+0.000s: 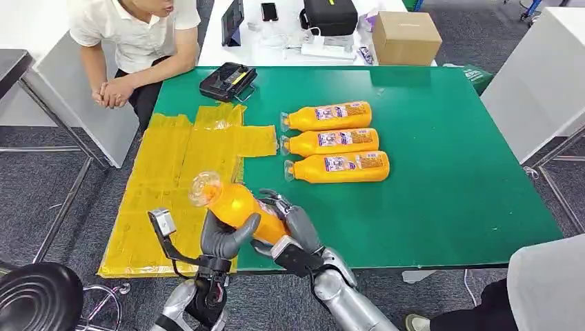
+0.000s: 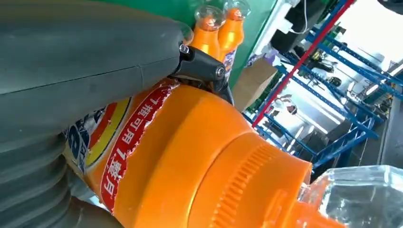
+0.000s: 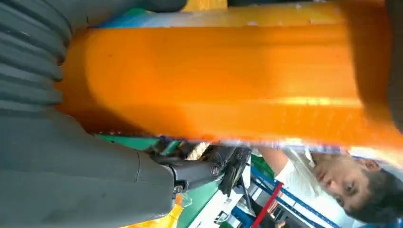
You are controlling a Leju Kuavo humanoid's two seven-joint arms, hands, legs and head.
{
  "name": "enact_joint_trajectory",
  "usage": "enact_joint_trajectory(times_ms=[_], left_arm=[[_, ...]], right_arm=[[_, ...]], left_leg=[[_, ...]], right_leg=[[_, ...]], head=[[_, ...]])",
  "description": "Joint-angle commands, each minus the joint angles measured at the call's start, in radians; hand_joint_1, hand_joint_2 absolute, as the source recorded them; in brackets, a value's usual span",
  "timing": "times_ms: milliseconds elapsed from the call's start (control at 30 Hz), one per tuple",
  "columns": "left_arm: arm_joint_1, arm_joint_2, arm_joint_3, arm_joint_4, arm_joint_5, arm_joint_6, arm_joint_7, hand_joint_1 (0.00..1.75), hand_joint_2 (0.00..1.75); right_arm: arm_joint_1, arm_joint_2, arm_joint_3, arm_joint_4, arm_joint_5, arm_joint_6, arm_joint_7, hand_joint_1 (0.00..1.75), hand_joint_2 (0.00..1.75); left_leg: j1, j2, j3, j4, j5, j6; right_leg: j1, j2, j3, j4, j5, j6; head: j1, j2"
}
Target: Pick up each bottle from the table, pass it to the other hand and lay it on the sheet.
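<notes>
An orange bottle (image 1: 238,205) with a clear cap is held up over the table's near edge, cap pointing toward the yellow sheet (image 1: 172,172). Only my left hand grips it: my left hand (image 1: 224,238) wraps its underside near the shoulder, my right hand (image 1: 290,224) is open around its base end. The left wrist view looks along the bottle (image 2: 199,161) with its red-and-white label, my left hand (image 2: 71,85) around it. The right wrist view is close on the bottle's side (image 3: 228,80), with my right hand (image 3: 71,180) open around it. Three more orange bottles (image 1: 333,141) lie side by side on the green table (image 1: 441,138).
A black case (image 1: 227,81) lies at the table's far left corner. A person (image 1: 134,41) sits beyond the sheet, hands clasped. A cardboard box (image 1: 405,36) and devices sit on the white table behind. Another person's knee (image 1: 545,283) is at the near right.
</notes>
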Motion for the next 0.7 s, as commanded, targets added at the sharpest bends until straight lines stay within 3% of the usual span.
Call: enact_joint_trajectory(times_ms=[33,67,100,167,233,367,533,633,700], left_arm=[[-0.037,0.032,-0.011,0.043,0.003,0.002,-0.003,1.75,1.75],[-0.037,0.032,-0.011,0.043,0.003,0.002,-0.003,1.75,1.75],[-0.035,0.035,-0.001,0.028,-0.052,0.056,-0.037,1.75,1.75],[-0.034,0.037,0.012,0.012,-0.100,0.106,-0.053,1.75,1.75],[-0.052,0.055,0.032,0.011,-0.273,0.274,-0.093,1.75,1.75],[-0.063,0.059,0.081,0.015,-0.371,0.359,-0.127,1.75,1.75],[-0.096,0.061,0.176,0.026,-0.640,0.613,-0.215,1.75,1.75],[-0.140,0.081,0.187,0.089,-0.832,0.714,-0.182,1.75,1.75],[-0.151,0.078,0.209,0.101,-0.840,0.704,-0.178,1.75,1.75]], right_arm=[[-0.002,-0.002,0.033,-0.002,-0.022,-0.004,-0.011,0.00,1.75],[-0.002,-0.002,0.033,-0.002,-0.022,-0.004,-0.011,0.00,1.75],[0.011,-0.006,0.032,-0.018,-0.019,-0.020,-0.012,0.00,0.00],[0.025,-0.014,0.036,-0.036,-0.009,-0.036,-0.013,0.00,0.00],[0.054,-0.029,0.039,-0.074,0.007,-0.073,-0.013,0.00,0.00],[0.076,-0.043,0.042,-0.101,0.024,-0.096,-0.006,0.00,0.00],[0.085,-0.038,0.030,-0.110,0.045,-0.110,-0.007,0.00,0.00],[0.080,-0.029,0.024,-0.106,0.046,-0.103,-0.011,0.00,0.00],[0.077,-0.026,0.021,-0.104,0.048,-0.101,-0.012,0.00,0.00]], left_leg=[[0.000,0.000,0.003,-0.001,0.000,-0.001],[0.000,0.000,0.002,-0.001,0.000,0.000],[0.000,0.000,0.003,-0.002,0.000,-0.001],[0.000,0.000,0.001,-0.001,0.000,0.000],[0.000,0.000,0.003,-0.002,0.000,-0.001],[0.000,0.000,0.001,-0.001,0.000,0.000],[0.000,0.000,0.002,-0.001,0.001,-0.001],[0.000,0.000,0.001,-0.001,0.001,-0.001],[0.000,0.000,0.001,-0.001,0.001,-0.001]], right_leg=[[0.000,-0.002,0.003,-0.001,0.000,-0.001],[0.000,-0.001,0.002,-0.001,0.000,-0.001],[0.000,-0.002,0.003,-0.001,0.000,-0.001],[0.000,-0.001,0.001,0.000,0.000,-0.001],[0.000,-0.002,0.003,-0.001,0.000,-0.001],[0.000,-0.002,0.001,-0.001,0.000,-0.001],[0.000,-0.001,0.001,0.000,0.000,-0.001],[0.000,-0.001,0.001,0.000,0.000,-0.001],[0.000,-0.002,0.001,0.000,0.001,-0.001]], head=[[0.000,0.000],[0.000,0.000],[0.000,0.000],[0.000,0.000],[0.000,0.000],[0.000,0.000],[0.000,0.000],[0.000,0.000],[0.000,0.000]])
